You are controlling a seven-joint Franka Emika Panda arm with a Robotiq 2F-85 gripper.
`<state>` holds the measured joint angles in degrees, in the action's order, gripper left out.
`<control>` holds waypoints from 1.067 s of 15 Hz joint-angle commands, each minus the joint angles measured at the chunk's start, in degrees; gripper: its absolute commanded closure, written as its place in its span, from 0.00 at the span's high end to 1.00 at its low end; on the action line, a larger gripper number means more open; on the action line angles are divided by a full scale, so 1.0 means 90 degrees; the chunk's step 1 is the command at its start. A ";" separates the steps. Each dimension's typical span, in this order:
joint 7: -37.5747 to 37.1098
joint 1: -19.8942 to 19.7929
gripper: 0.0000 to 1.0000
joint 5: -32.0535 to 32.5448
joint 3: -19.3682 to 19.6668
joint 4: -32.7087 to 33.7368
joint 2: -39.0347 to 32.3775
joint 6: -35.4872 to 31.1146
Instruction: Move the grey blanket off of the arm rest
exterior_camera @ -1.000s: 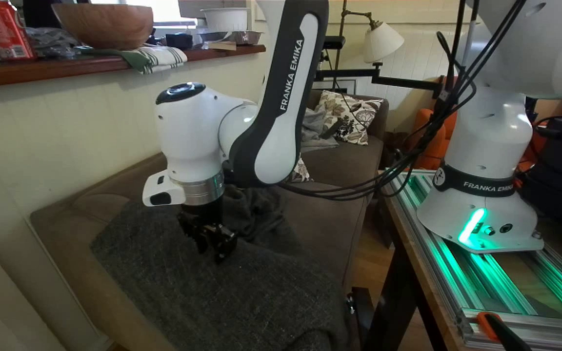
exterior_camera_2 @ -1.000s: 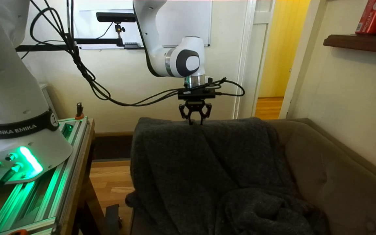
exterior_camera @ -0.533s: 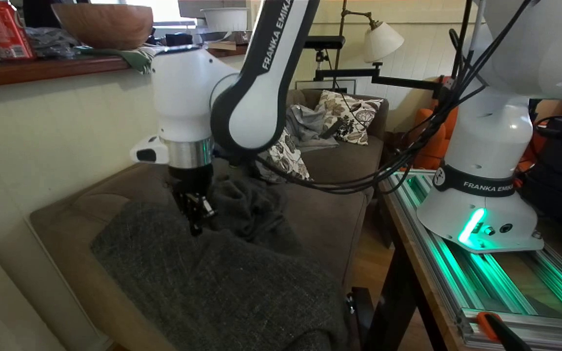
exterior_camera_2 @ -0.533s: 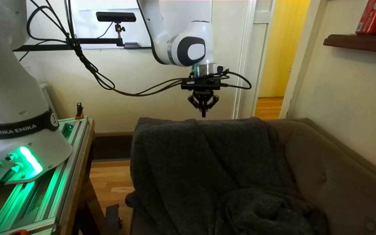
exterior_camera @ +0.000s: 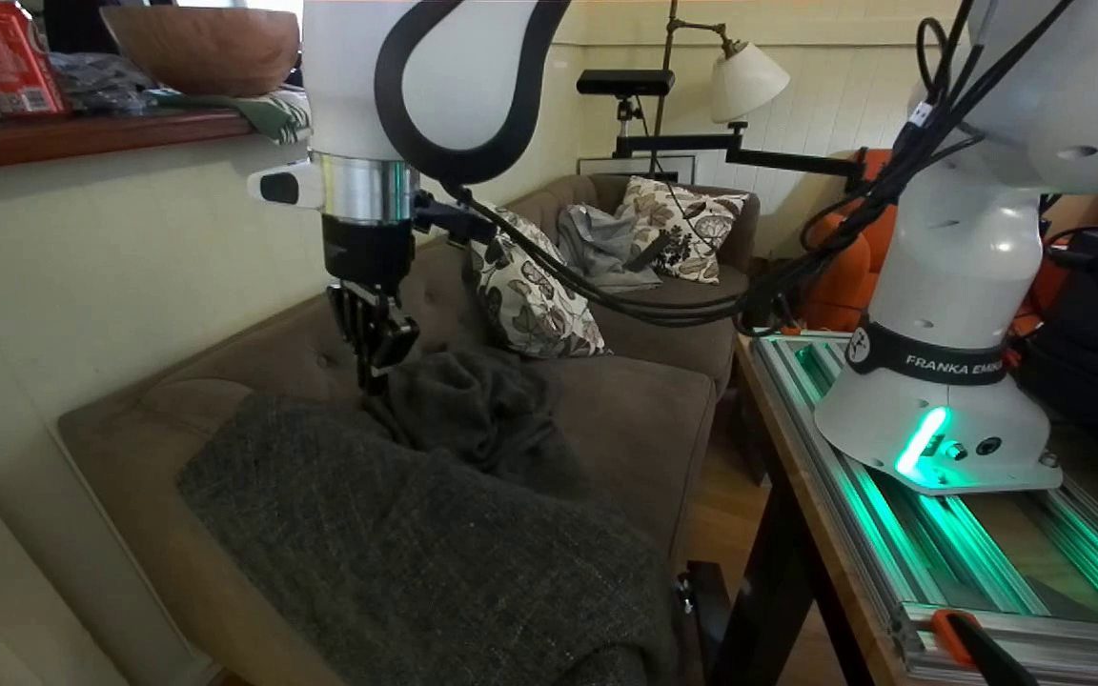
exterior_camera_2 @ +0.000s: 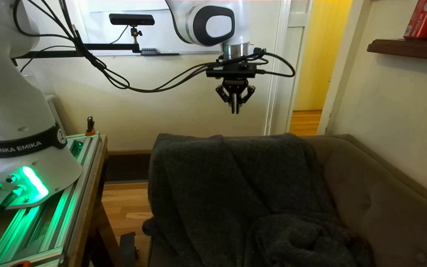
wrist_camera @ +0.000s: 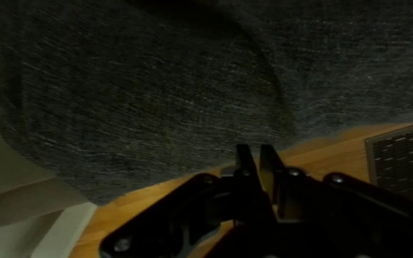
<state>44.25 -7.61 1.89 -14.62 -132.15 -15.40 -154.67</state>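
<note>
The dark grey blanket (exterior_camera: 435, 562) is draped over the brown sofa's arm rest (exterior_camera: 149, 524) and hangs down its outer side. Its inner end lies bunched on the seat, as an exterior view (exterior_camera_2: 291, 237) shows. Most of the arm rest is hidden under it. My gripper (exterior_camera_2: 235, 111) is in the air above the blanket and apart from it; it also shows in an exterior view (exterior_camera: 373, 381). In the wrist view, the fingertips (wrist_camera: 255, 147) stand a narrow gap apart with nothing between them. The blanket's hanging lower edge (wrist_camera: 156, 107) shows beyond them.
The sofa back (exterior_camera_2: 384, 181) runs along the wall. A patterned pillow (exterior_camera: 539, 295) and a light grey cloth (exterior_camera: 606, 243) lie farther along the sofa. A shelf (exterior_camera: 130, 133) holds a bowl and a can. The robot's table (exterior_camera: 797, 534) stands beside the sofa.
My gripper has risen from the blanket. Its fingers were apart one second ago, together half a second ago, and now show a narrow gap. The blanket has not visibly moved.
</note>
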 commanded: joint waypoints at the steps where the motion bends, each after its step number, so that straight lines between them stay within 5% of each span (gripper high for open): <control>1: 0.0571 0.0249 0.46 -0.0333 -0.0134 -0.0246 0.0014 0.0174; 8: -0.0575 0.1299 0.96 0.1876 0.0954 -0.0281 -0.0500 -0.0442; 16: -0.1062 0.1726 1.00 0.2960 0.1263 0.0199 -0.1625 -0.0908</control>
<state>36.39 6.60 25.87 -3.95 -133.26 -26.00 -161.37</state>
